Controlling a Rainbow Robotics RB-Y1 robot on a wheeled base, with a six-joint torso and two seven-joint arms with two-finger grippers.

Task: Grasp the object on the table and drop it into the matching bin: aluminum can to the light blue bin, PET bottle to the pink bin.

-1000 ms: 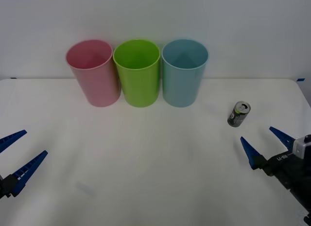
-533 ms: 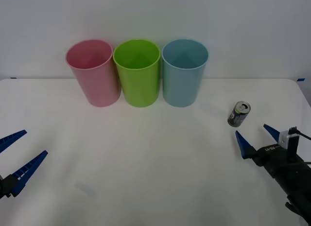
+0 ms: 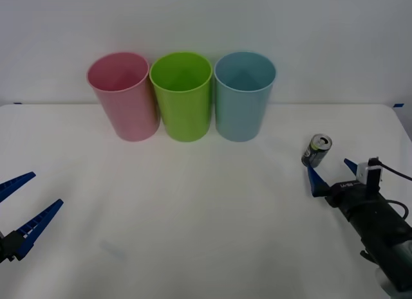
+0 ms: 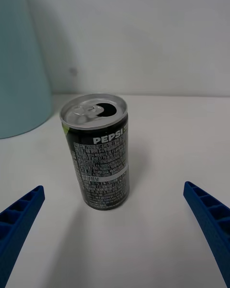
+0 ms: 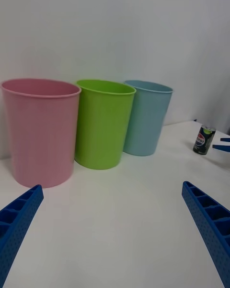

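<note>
A small dark aluminum can (image 3: 316,150) (image 4: 97,150) (image 5: 204,139) with a silver top stands upright on the white table (image 3: 206,215) at the right. My right gripper (image 3: 331,172) (image 4: 115,230) is open just in front of the can, its blue fingers apart and not touching it. The light blue bin (image 3: 244,96) (image 5: 145,117) stands at the back, right of the lime green bin (image 3: 182,96), and the pink bin (image 3: 123,96) (image 5: 40,130) is leftmost. My left gripper (image 3: 19,212) waits open at the table's left edge.
The three bins stand side by side in a row against the white back wall. A wide stretch of bare table lies between the bins and both arms. The table's back edge is behind the can.
My right gripper has moved forward and slightly left toward the can, now close in front of it. The left arm, the can and the bins have not moved.
</note>
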